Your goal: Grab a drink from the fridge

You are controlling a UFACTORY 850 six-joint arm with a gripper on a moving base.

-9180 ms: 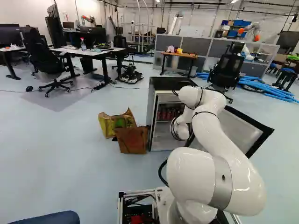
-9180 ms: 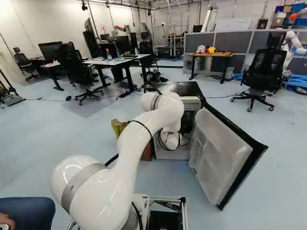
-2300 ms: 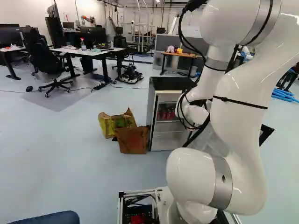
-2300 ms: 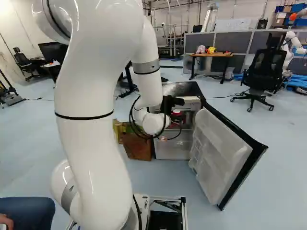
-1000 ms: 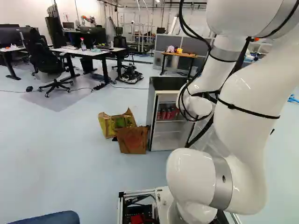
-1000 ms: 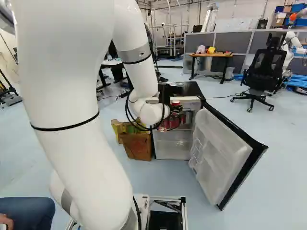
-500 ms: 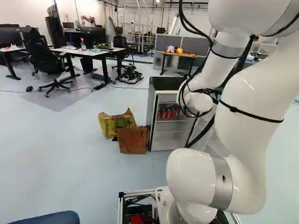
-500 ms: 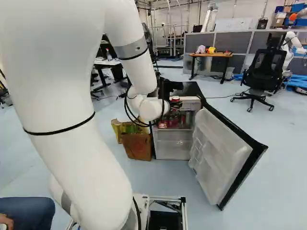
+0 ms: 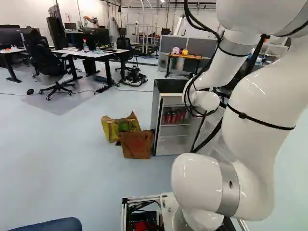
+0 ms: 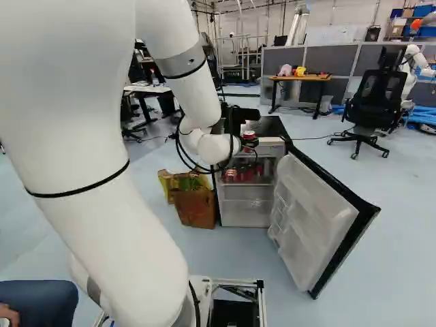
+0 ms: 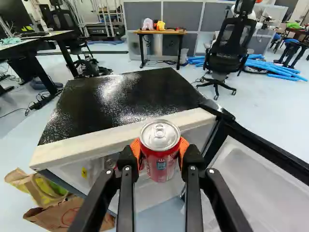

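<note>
Red can, just one, is clamped between two orange pads.

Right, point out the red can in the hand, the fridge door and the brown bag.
Red can (image 11: 161,167): wrist view, its side.
Fridge door (image 10: 315,221): right base view, inner face.
Brown bag (image 9: 136,145): left base view, its front.

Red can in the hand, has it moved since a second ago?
Yes, upward. In the right base view, the red can, gripped in the hand, now shows higher against the top front edge of the fridge than it did then.
</note>
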